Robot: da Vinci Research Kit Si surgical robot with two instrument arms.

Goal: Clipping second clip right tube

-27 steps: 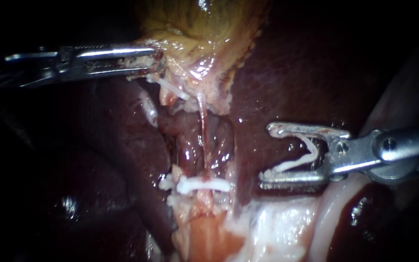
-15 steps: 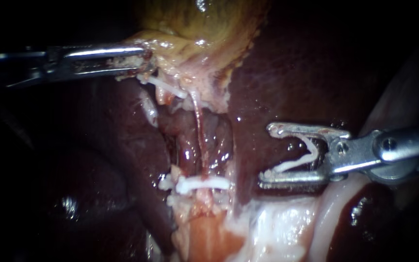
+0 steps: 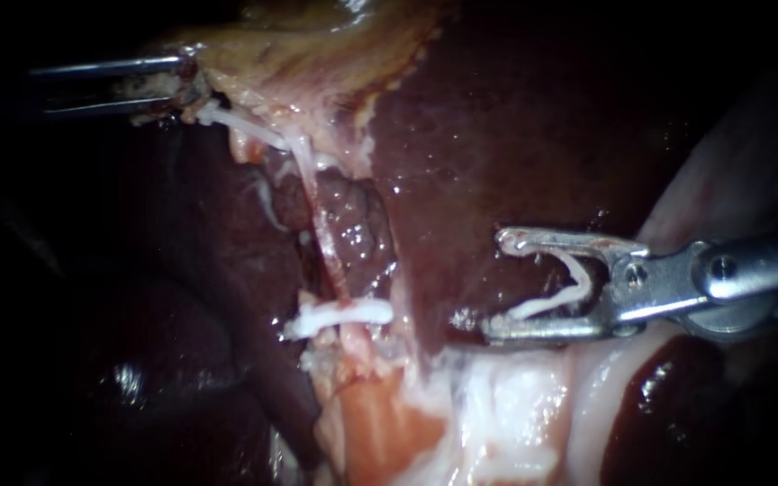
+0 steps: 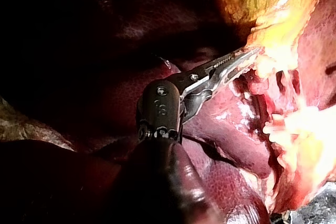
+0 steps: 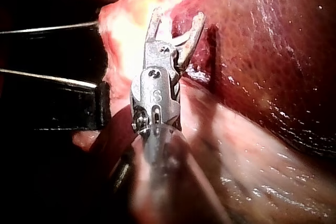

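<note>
My left instrument [image 3: 177, 85] comes in at the upper left, its jaws shut on the pale edge of the yellow gallbladder [image 3: 317, 54]. A thin pink tube [image 3: 326, 247] runs slanting from there down to a white clip [image 3: 339, 315] closed across it. A second white clip [image 3: 236, 126] lies just under the left jaws. To the tube's right, over the liver [image 3: 515, 117], my right instrument [image 3: 497, 283] holds an open white clip [image 3: 560, 292] between its wide-set jaws, apart from the tube. The left wrist view shows the left instrument [image 4: 247, 59] on that edge; the right wrist view shows my right instrument [image 5: 177, 18].
Whitish fatty tissue [image 3: 515, 405] and an orange-pink stump [image 3: 375, 423] lie below the clipped tube. Dark liver lobes [image 3: 137, 342] fill the left side. In the right wrist view, a dark, metal-edged object lies beside my right instrument.
The left instrument has drawn the gallbladder edge to the left and up, stretching the tube into a slant and dragging the lower clip leftward. The right instrument has not moved.
</note>
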